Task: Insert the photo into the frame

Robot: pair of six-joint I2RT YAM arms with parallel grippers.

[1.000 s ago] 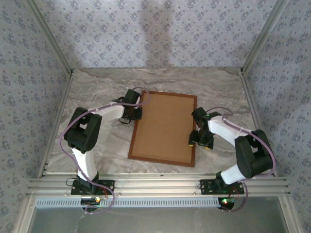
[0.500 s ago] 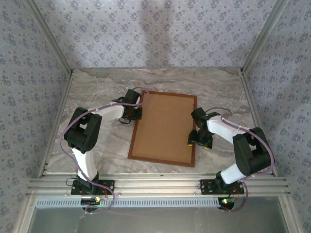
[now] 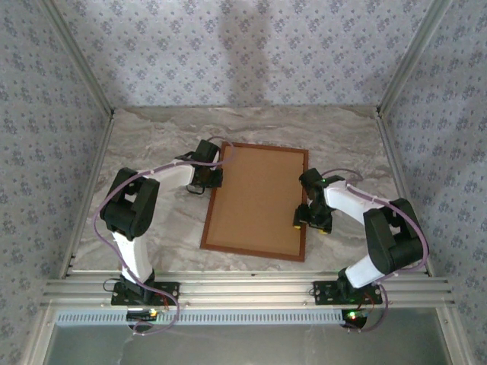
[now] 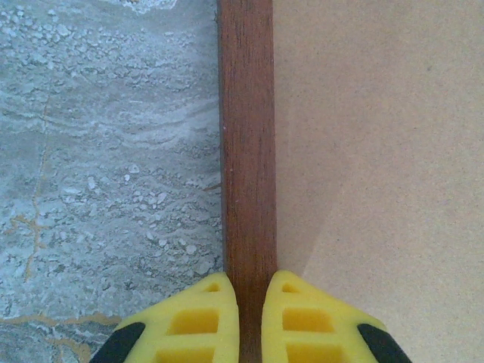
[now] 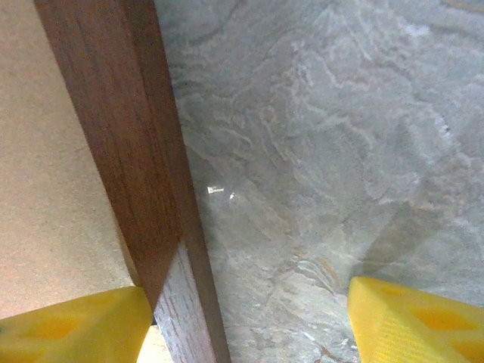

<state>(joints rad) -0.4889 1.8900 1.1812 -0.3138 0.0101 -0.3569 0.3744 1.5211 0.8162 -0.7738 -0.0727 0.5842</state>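
While the frame lies flat on the marble table, its long bars run away from the arm bases at a slight slant, and a plain brown backing board fills its opening, facing upward. Left gripper: placed over the frame's left bar, toward the far-left corner; its yellow fingers are closed together, and the narrow slit between them lines up with the bar below. Whether the tips press on the wood cannot be told. Right gripper: placed at the near part of the frame's right bar, with its fingers spread wide and straddling that bar. One finger sits over the backing board just inside the bar, and the other sits over bare table well outside the frame. Neither finger clamps the wood. In the wrist views the reddish-brown bars show a fine lengthwise grain.
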